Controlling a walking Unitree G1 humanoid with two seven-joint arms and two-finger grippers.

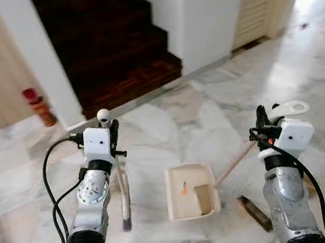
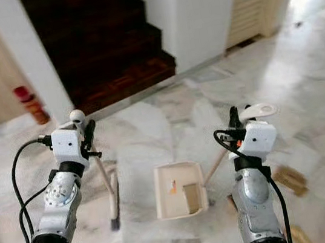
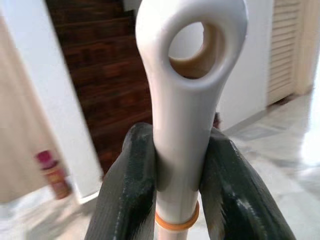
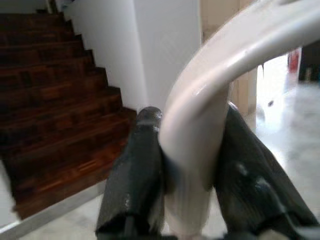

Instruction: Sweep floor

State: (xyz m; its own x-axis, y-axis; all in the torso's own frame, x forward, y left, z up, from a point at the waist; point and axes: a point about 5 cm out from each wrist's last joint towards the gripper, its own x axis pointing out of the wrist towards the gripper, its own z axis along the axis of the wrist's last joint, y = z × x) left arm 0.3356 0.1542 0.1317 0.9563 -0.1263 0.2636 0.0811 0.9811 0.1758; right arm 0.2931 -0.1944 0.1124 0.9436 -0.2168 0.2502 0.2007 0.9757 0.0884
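My left gripper [image 1: 115, 142] is shut on a white broom handle [image 3: 182, 125] with a hole in its top and an orange ring below the fingers. The stick runs down to a dark narrow head [image 1: 127, 223] on the marble floor. My right gripper [image 1: 264, 123] is shut on a white looped handle [image 4: 200, 110]; its tan stick [image 1: 233, 164] slants down to a cream dustpan [image 1: 178, 207] lying between the arms. An orange scrap [image 1: 183, 187] and a brownish piece [image 1: 203, 198] lie in the pan.
Dark wooden stairs [image 1: 115, 49] rise straight ahead between white walls. A red canister [image 1: 39, 107] stands at the left wall's foot. A louvred door [image 1: 258, 3] is at the back right. A brown brush-like thing [image 1: 253, 212] lies beside my right arm.
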